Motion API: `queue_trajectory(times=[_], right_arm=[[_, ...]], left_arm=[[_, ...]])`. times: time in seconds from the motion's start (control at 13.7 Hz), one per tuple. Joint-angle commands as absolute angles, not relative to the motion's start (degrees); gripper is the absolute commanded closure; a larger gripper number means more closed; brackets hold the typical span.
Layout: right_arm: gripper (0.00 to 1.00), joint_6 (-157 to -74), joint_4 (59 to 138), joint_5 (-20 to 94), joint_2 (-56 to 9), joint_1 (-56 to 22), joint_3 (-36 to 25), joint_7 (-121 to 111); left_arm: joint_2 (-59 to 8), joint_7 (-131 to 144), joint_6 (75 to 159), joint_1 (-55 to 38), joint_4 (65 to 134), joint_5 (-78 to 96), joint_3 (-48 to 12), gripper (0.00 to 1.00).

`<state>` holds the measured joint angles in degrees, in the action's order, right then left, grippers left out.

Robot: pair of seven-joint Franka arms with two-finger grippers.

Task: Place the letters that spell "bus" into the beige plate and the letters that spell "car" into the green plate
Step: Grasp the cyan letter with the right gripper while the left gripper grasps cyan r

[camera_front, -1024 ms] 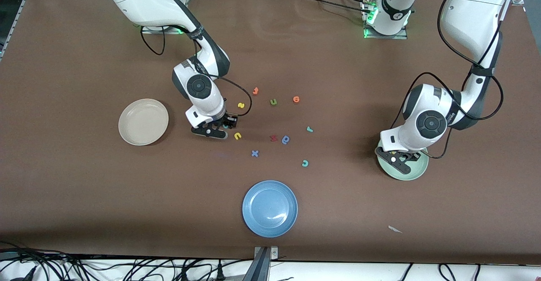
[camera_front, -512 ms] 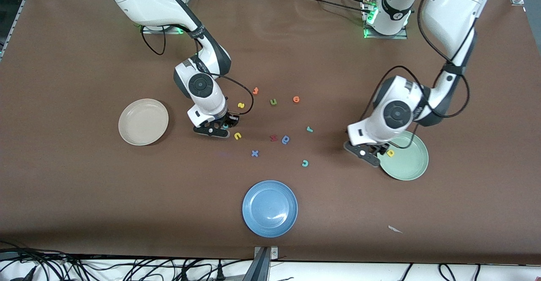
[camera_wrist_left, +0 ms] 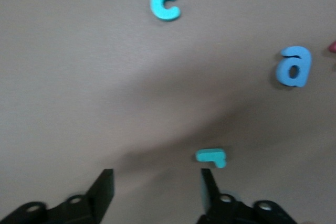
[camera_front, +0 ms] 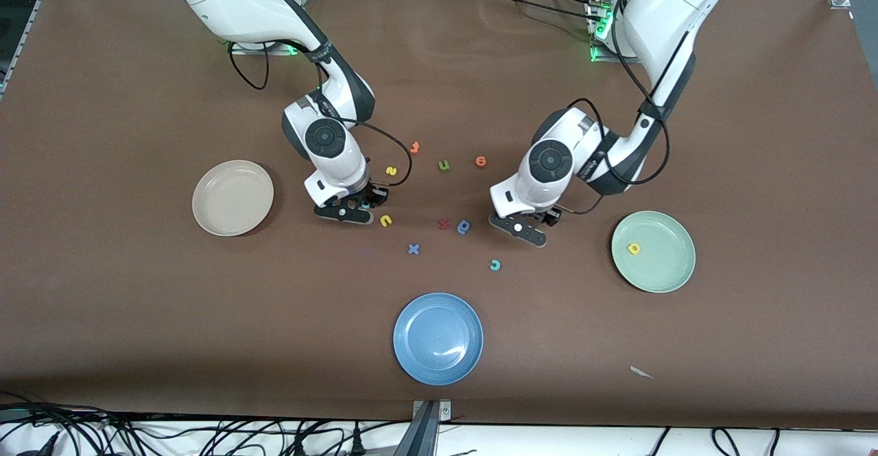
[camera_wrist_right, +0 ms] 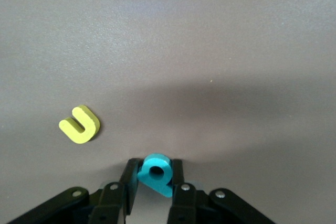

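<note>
Front view: yellow a (camera_front: pixel 634 248) is lying in the green plate (camera_front: pixel 669 274); the beige plate (camera_front: pixel 232 197) is sitting toward the right arm's end of the tabletop (camera_front: pixel 137 319).

Left wrist view: left gripper (camera_wrist_left: pixel 156 188) is hovering over the teal r (camera_wrist_left: pixel 211 157), fingers (camera_wrist_left: pixel 104 190) spread apart; teal c (camera_wrist_left: pixel 165 3) is lying apart.

Right wrist view: right gripper (camera_wrist_right: pixel 152 190) is pinching the teal b (camera_wrist_right: pixel 156 173); yellow u (camera_wrist_right: pixel 79 124) is lying nearby.

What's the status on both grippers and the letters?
Right gripper shut on teal b. Left gripper open over teal r. Yellow a in green plate.
</note>
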<state>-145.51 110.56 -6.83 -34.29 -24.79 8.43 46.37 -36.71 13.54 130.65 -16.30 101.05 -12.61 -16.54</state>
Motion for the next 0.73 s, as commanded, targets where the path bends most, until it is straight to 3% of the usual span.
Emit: queue_trajectory(times=[0.0,0.44,0.66], right_arm=[[0.78,-142.23,111.10,-5.80,-31.13,-22.59,9.23,44.22],[0.78,-127.20,112.32,-2.20,-20.85,-12.76,9.05,23.41],[0.78,-127.35,116.88,-2.28,-17.41,-5.91,8.96,11.73]], left_arm=[[-39.19,15.99,130.25,-18.98,98.10,-11.60,-16.00,0.38],[-41.65,18.63,130.43,-21.80,95.45,-12.04,-15.82,0.38],[-42.62,18.72,132.54,-21.71,96.24,-14.76,-15.82,0.38]])
